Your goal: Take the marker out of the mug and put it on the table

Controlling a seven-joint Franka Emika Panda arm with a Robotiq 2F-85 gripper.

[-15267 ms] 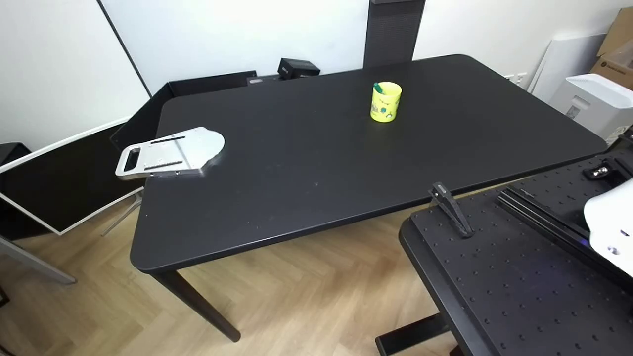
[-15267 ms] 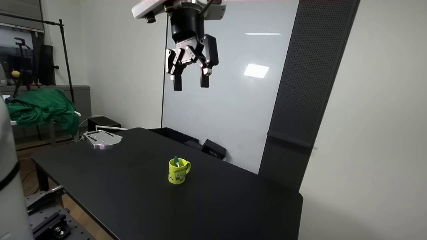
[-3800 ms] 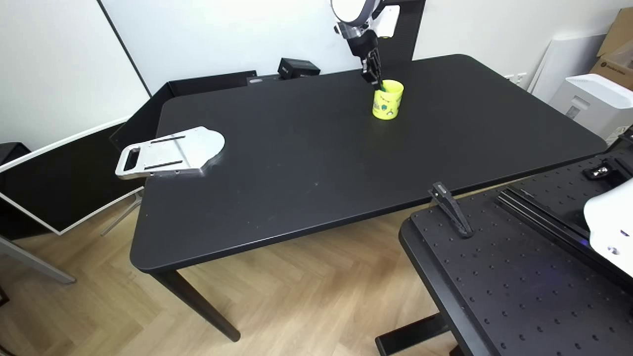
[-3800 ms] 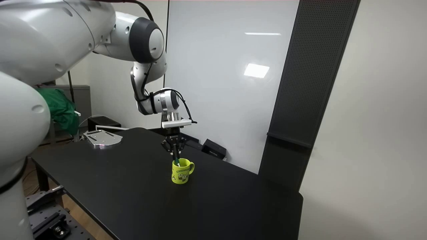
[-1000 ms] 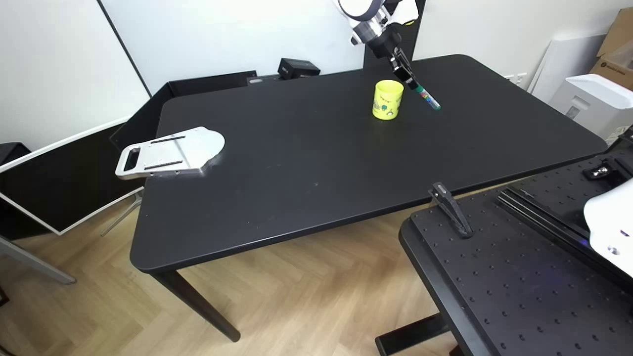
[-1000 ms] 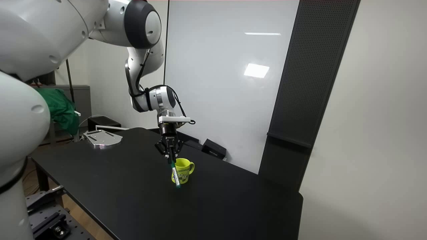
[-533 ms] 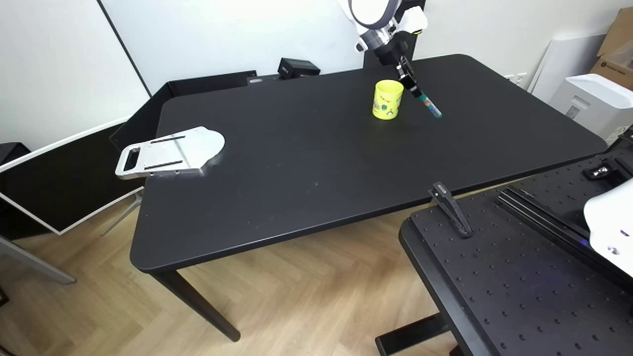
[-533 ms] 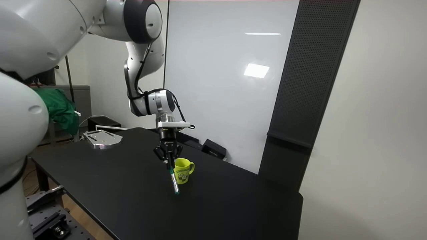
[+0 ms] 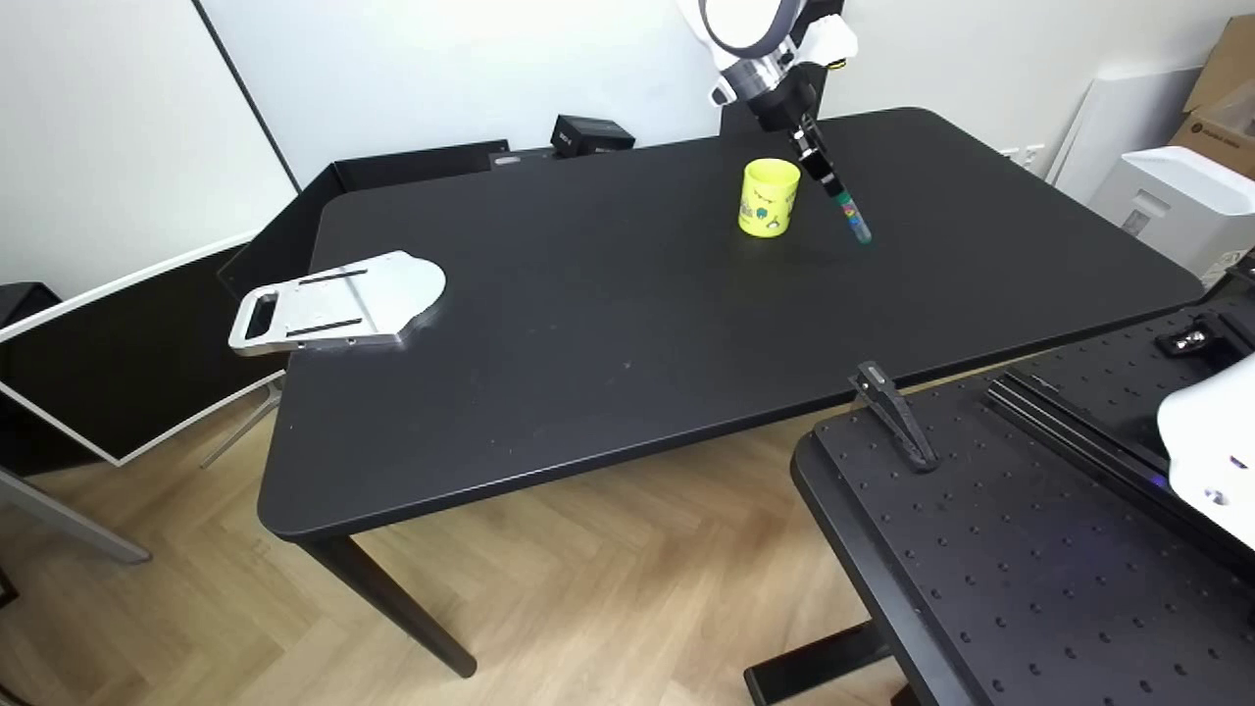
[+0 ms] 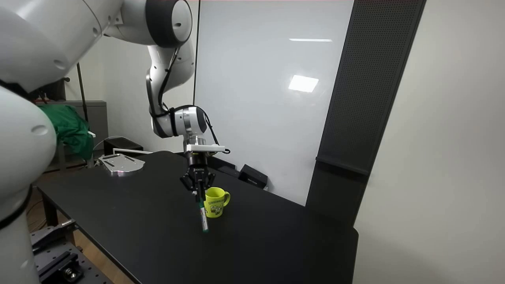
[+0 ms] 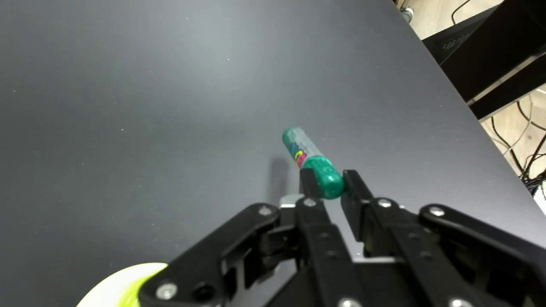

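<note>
Clearly Out, Held Aslant

The nearly closed hand grips the marker by one partly hidden end. Its long axis slants over the desk (contact unclear), tip toward eleven o'clock in the wrist view; at eight, a cut-off mug.

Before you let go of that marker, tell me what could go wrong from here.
Rolling: the gripper holds the round marker by one end, slanted; released like this, it may topple and roll across the table.
Twisting: with only that end pinched, pressing the free end against the table could pivot it in the grip.
Bumping: the mug stands upright close beside the gripper, so a sideways swing might knock it over.
</note>
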